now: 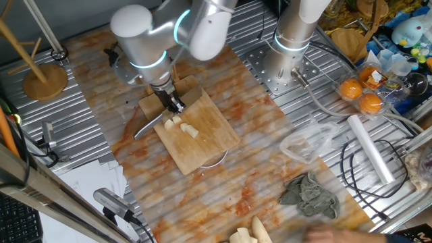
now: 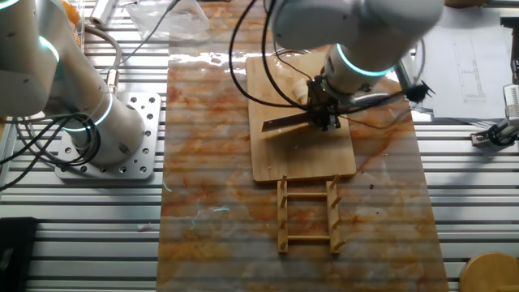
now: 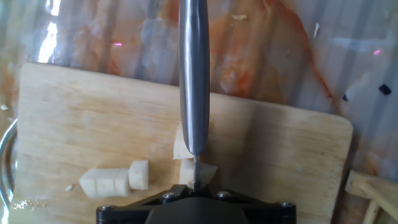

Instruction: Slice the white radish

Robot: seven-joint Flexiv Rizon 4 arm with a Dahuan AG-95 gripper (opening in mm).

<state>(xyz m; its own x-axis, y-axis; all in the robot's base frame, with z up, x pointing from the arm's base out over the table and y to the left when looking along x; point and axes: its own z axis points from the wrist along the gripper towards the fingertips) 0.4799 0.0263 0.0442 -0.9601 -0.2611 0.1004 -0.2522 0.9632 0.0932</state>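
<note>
The white radish lies cut into cream-white chunks (image 3: 106,182) on the wooden cutting board (image 3: 280,155). Two chunks rest at the lower left. Another piece (image 3: 182,147) sits directly under the knife blade (image 3: 194,74). My gripper (image 3: 194,186) is shut on the knife, whose handle points away from the hand and whose blade stands edge-down on that piece. In one fixed view the gripper (image 1: 170,102) hovers over the board (image 1: 206,138) with radish chunks (image 1: 183,127) beside it. In the other fixed view the blade (image 2: 284,123) reaches left from the gripper (image 2: 324,113) across the board (image 2: 300,154).
A metal bowl rim (image 1: 212,160) shows under the board. A wooden rack (image 2: 308,212) stands beside the board. A second arm's base (image 1: 293,40), oranges (image 1: 351,88), a white roll (image 1: 370,148), a grey-green cloth (image 1: 310,192) and cream-yellow pieces (image 1: 246,233) lie around.
</note>
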